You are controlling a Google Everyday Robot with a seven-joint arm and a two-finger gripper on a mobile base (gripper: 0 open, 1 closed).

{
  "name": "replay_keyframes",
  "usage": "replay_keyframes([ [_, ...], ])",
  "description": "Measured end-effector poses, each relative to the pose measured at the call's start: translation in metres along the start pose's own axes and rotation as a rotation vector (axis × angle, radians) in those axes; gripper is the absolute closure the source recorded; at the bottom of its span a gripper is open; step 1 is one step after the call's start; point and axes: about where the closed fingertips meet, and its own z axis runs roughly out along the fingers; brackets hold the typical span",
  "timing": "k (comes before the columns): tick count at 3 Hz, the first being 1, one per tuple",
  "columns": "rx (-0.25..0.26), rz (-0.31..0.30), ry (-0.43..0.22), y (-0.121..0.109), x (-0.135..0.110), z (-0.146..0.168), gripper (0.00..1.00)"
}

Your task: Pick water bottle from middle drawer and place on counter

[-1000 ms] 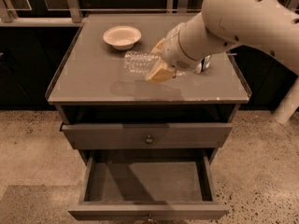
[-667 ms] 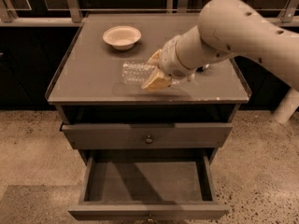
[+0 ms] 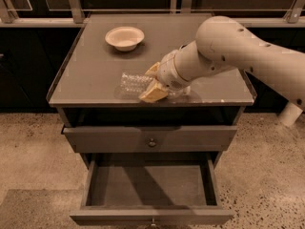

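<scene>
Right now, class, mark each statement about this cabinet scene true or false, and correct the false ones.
1. The water bottle lies sideways at the front of the counter. True.
2. The middle drawer is pushed shut. False: it is pulled open, with nothing on its floor.
3. The gripper reaches down inside the drawer. False: it is over the counter, shut on the water bottle.
4. A pale bowl sits towards the back of the counter. True.

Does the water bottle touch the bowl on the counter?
Apart. The camera view shows bare counter between the water bottle, lying near the front edge at the gripper, and the bowl farther back.
</scene>
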Motion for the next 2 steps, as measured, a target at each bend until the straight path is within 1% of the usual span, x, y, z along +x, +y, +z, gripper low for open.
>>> replay_keyframes([
  [1, 0.000, 0.000, 0.000, 0.0000, -0.0001, 0.0000, 0.58],
  [2, 0.000, 0.000, 0.000, 0.0000, -0.0001, 0.0000, 0.36],
])
